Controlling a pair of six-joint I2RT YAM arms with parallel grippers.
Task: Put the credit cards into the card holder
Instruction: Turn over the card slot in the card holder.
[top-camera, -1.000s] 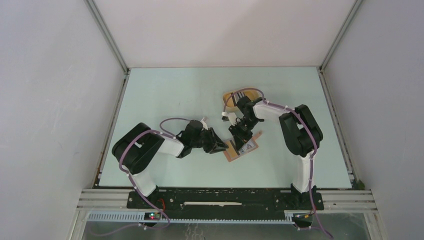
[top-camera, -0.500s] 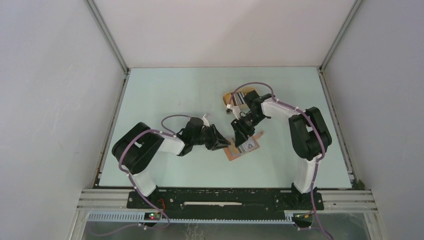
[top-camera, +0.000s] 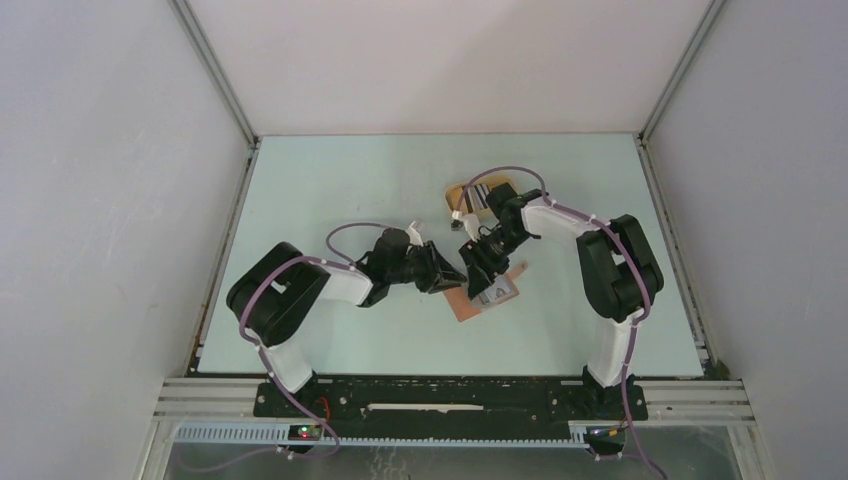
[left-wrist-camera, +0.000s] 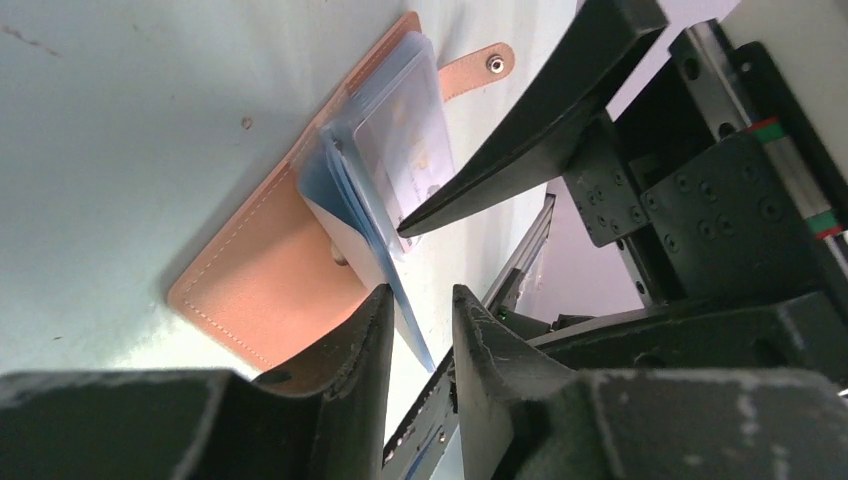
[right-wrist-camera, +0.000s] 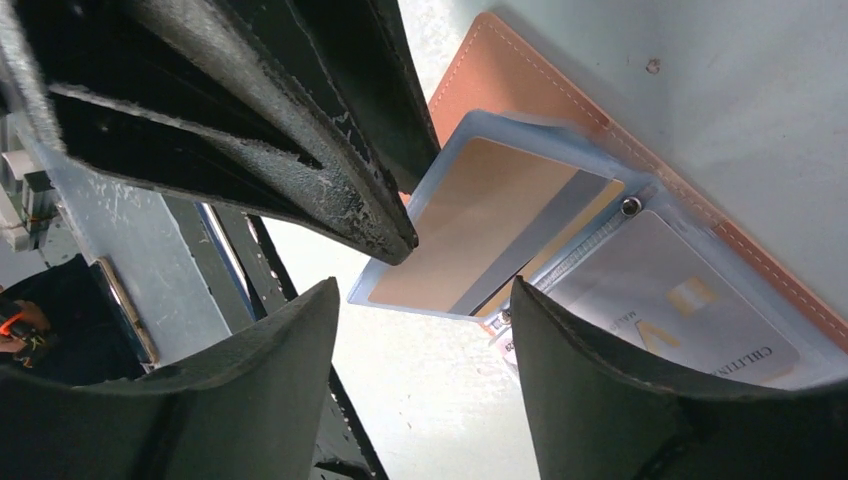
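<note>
Card holder (top-camera: 468, 306) under right end effector (top-camera: 478, 268)

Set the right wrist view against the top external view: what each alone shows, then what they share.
Right wrist only: a tan card with a grey stripe inside a clear sleeve, and lettering on a pale card beside it. Top external only: the yellow tray holding a striped card. Shared: the open card holder with the left tool close by.

The left arm (top-camera: 300, 295) stretches low toward the middle, the left jaws nearly together with their tips just beside the right jaws, which stand wide apart, pointing down from the arched right arm (top-camera: 610, 265).
</note>
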